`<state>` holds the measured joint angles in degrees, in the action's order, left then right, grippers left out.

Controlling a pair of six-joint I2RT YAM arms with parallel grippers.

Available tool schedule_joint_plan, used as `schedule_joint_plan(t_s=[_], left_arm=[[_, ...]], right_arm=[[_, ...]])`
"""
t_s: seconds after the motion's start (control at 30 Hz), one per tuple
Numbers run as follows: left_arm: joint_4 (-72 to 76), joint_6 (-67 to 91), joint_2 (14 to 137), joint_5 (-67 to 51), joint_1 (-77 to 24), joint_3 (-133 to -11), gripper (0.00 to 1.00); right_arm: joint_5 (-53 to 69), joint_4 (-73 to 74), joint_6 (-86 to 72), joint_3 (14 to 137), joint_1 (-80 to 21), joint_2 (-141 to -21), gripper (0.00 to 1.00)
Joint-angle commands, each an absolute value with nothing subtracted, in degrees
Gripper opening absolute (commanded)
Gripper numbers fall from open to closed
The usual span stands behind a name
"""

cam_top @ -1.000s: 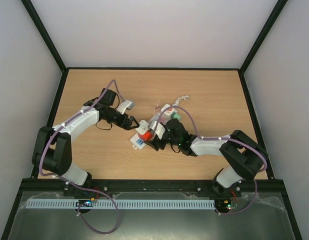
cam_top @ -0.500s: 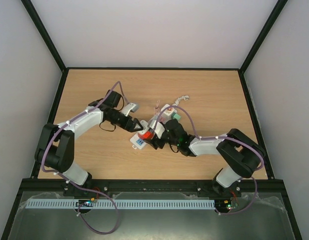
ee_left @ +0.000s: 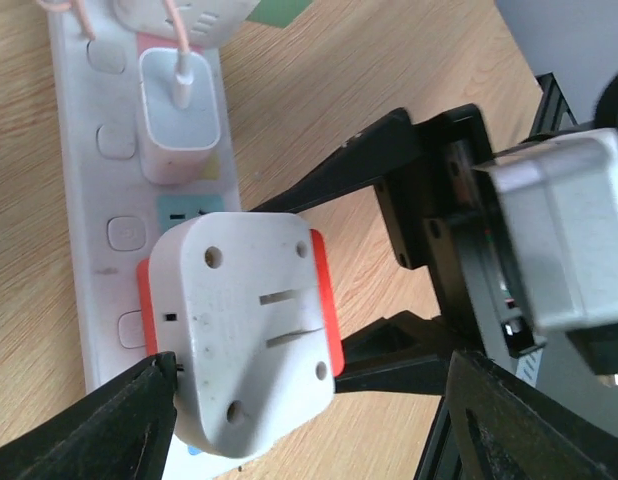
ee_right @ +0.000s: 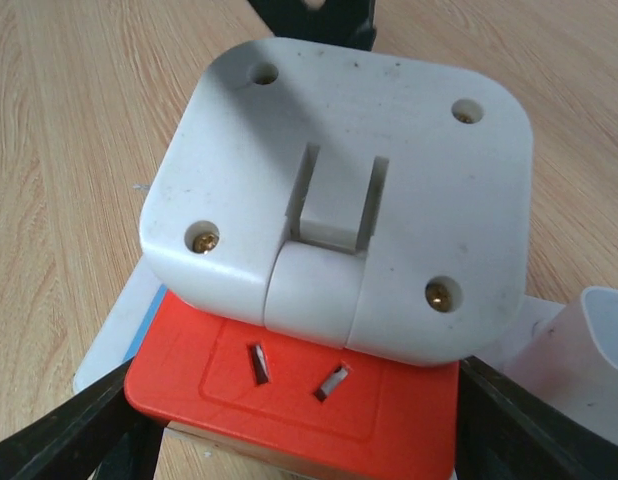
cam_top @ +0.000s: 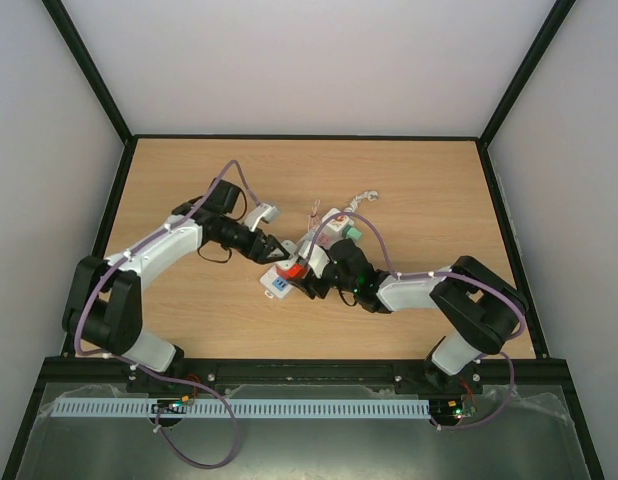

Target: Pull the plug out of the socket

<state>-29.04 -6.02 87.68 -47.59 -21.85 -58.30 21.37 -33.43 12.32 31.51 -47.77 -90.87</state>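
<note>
Though square, round-cornered plastic plug (ee_left: 251, 330)

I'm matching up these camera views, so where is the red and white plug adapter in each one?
Top external: plug adapter near centre.
Left wrist: plug adapter lower centre.
Right wrist: plug adapter fills the middle.
Shared landmark: the white power strip under it.

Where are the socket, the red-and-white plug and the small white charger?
socket (ee_left: 89, 190): left wrist view, bare white face.
red-and-white plug (ee_left: 251, 330): left wrist view, middle of white face.
small white charger (ee_left: 182, 135): left wrist view, centre of body.
</note>
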Motion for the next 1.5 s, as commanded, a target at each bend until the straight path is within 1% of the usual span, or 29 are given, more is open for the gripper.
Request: schedule_joint_plan(t_s=[0.0, 0.2, 0.27, 0.3, 0.37, 0.4, 0.47, 0.57, 0.67, 0.8, 1.0, 1.3, 1.4, 1.47], left_arm=[[-28.65, -6.39, 83.66, -50.43, -22.06, -57.23, 0.76], [-27.97, -5.92, 82.56, -50.96, -22.06, -56.27, 0.72], [-27.32, -4.71, 82.21, -49.15, -22.03, -56.08, 0.71], [-26.68, -4.03, 81.92, -47.07, -21.75, -55.89, 0.73], [-24.5, -2.12, 81.55, -45.14, -20.51, -54.65, 0.81], [-23.55, -1.28, 81.89, -44.04, -19.8, -54.18, 0.83], [-23.63, -1.77, 83.61, -43.31, -19.65, -54.05, 0.84], [-23.54, -1.8, 86.16, -45.16, -20.21, -54.21, 0.84], [-23.75, -2.09, 88.22, -45.61, -21.18, -55.0, 0.82], [-24.03, -1.95, 89.41, -49.04, -21.58, -55.22, 0.77], [-24.7, -2.05, 87.45, -53.05, -21.79, -55.54, 0.7], [-23.62, -2.73, 82.42, -51.34, -23.2, -52.8, 0.62], [-23.94, -3.08, 81.74, -48.98, -24.32, -53.11, 0.59], [-24.41, -3.66, 80.9, -44.15, -26.27, -53.74, 0.55]], right_arm=[[20.98, -35.7, 11.8, 31.14, -48.08, -91.56, 0.72], [20.87, -35.75, 11.53, 31.13, -48.07, -91.58, 0.72], [20.83, -35.77, 11.58, 31.1, -48.08, -91.59, 0.71], [20.83, -35.77, 11.6, 31.07, -48.07, -91.6, 0.71], [20.98, -35.79, 11.6, 30.97, -48.05, -91.59, 0.71], [21.06, -35.77, 11.65, 30.99, -48.07, -91.59, 0.71], [21.18, -35.89, 11.65, 30.92, -48.1, -91.63, 0.71], [21.08, -35.95, 11.72, 30.86, -48.07, -91.55, 0.7], [20.77, -36.03, 11.78, 30.68, -48.08, -91.45, 0.7], [21.0, -36.14, 11.78, 30.64, -48.08, -91.48, 0.69], [21.27, -36.54, 11.78, 30.43, -48.11, -91.82, 0.68], [21.41, -36.96, 11.34, 30.25, -48.08, -92.17, 0.7], [21.31, -37.09, 11.26, 30.3, -48.1, -92.03, 0.72], [21.27, -37.09, 11.16, 30.19, -48.11, -91.67, 0.75]])
